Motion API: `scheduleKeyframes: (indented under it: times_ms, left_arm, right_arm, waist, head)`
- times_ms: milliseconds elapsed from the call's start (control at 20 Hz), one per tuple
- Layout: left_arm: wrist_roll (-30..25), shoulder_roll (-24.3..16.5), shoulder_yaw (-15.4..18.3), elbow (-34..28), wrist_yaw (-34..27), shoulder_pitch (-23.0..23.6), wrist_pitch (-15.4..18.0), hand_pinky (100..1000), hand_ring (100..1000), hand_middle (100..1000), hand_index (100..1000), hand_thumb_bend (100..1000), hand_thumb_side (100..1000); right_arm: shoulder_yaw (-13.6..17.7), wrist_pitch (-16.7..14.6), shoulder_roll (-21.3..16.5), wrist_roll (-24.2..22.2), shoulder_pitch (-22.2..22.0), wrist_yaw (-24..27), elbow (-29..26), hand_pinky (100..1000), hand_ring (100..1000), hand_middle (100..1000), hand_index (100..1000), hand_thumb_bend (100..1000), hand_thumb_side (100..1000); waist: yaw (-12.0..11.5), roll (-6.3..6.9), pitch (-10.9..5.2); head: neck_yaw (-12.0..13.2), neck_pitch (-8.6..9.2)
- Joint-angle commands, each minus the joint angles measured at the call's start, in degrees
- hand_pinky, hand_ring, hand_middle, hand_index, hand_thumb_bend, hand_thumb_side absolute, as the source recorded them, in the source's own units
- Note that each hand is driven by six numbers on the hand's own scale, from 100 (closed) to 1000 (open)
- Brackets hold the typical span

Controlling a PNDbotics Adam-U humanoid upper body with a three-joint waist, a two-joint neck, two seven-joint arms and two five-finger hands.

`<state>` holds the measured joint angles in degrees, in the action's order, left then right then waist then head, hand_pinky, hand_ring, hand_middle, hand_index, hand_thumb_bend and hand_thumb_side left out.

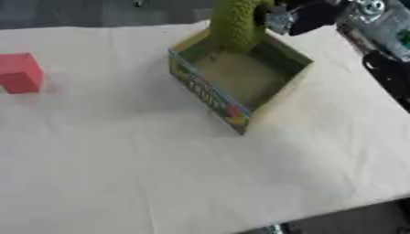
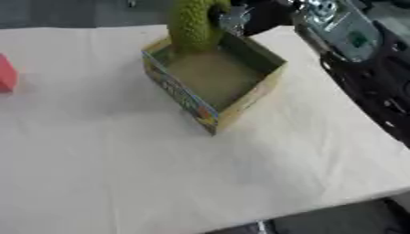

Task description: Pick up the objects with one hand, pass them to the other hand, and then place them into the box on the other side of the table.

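Left eye view: my right hand grips a green knobbly object over the box's far corner; a red block sits well left of the box. Right eye view: my left hand never shows.

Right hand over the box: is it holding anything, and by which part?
Yes. The right hand holds a green textured object by its side; the lower end hangs above the open box. The fingers themselves aren't clearly visible.
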<state>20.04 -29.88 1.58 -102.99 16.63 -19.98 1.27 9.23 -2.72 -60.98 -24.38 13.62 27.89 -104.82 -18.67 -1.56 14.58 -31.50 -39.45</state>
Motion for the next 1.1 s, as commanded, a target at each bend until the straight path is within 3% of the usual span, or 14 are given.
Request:
scheduleKeyframes:
  times_ms: [50,850,1100]
  left_arm:
    - [0.35,-1.39,0.85,-1.29,-0.37,-0.74,0.02,612,598,588,677,313,764]
    - [1.7,-0.91,1.43,-2.04,-0.87,-1.04,0.24,605,592,580,670,303,757]
    - [1.73,-0.84,1.48,-2.07,-0.77,-1.06,0.3,605,592,581,667,302,757]
  right_arm:
    - [1.12,-0.57,-1.87,0.17,0.49,-1.65,0.9,824,848,586,635,100,100]
    - [0.52,-3.95,0.93,1.2,-1.84,-14.04,7.82,813,844,582,629,100,136]
    - [-0.38,-6.26,1.3,2.72,-2.21,-18.54,10.37,822,864,591,637,100,147]
  waist:
    - [-0.16,-0.18,0.27]
    - [-0.8,-0.15,1.68]
    - [-1.38,-0.15,1.97]
  head:
    - [-0.87,1.71]
    - [-0.33,1.51]
    - [-0.22,1.53]
